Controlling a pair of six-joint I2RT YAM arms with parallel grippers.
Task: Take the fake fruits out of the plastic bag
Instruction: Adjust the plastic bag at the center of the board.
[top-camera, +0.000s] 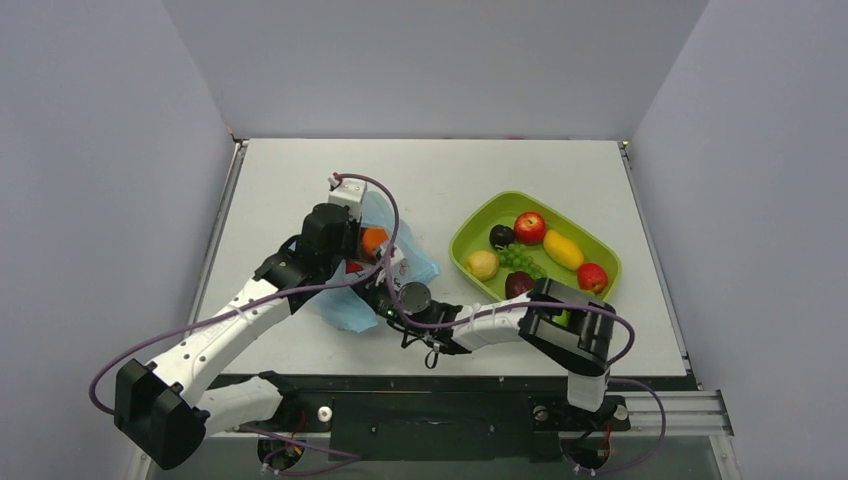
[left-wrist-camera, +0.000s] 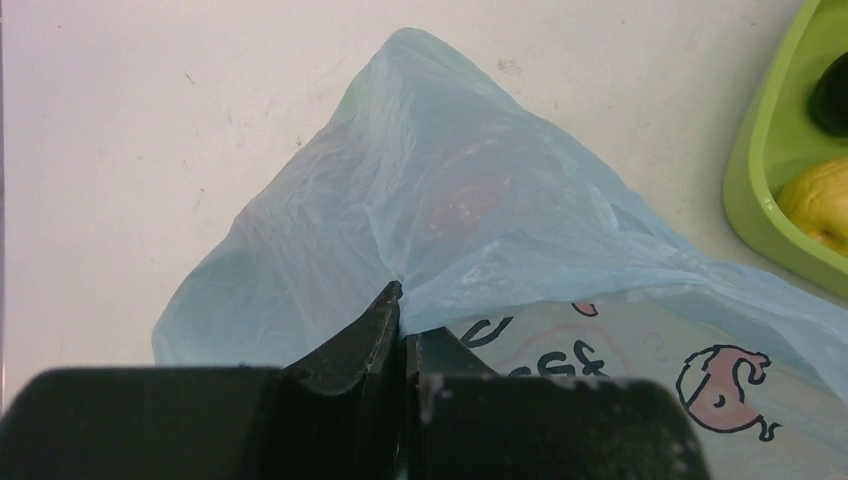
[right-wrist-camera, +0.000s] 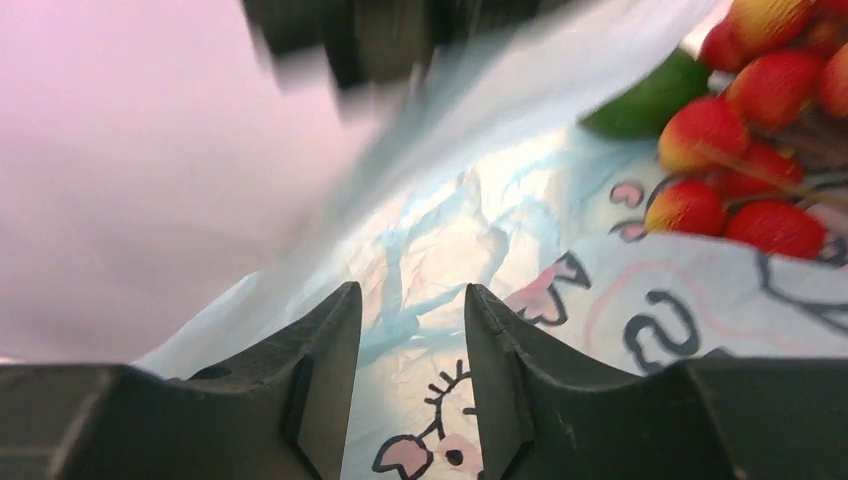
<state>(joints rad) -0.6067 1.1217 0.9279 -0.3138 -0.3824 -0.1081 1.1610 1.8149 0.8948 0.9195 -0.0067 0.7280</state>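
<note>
Left pincer (left-wrist-camera: 402, 325) is pinching a fold of the thin, slippery bag (left-wrist-camera: 470, 200) on the counter (left-wrist-camera: 150, 120); right pincer (right-wrist-camera: 412, 330) is hovering narrowly parted at its mouth. Small fruits inside are looking light, glossy: best grabbed by the stem.

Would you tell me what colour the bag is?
The bag is light blue with black cartoons; left wrist view.

Top view: the plastic bag (top-camera: 345, 308) is mostly covered, and only part of the orange (top-camera: 374, 240) shows. Right wrist view: the red-and-yellow fruit cluster (right-wrist-camera: 760, 190) runs off the edge at 2 o'clock, and a dark shape (right-wrist-camera: 380, 35) at 12 o'clock is blurred. Left wrist view: the green tray (left-wrist-camera: 765, 190) is cropped at 3 o'clock.
</note>
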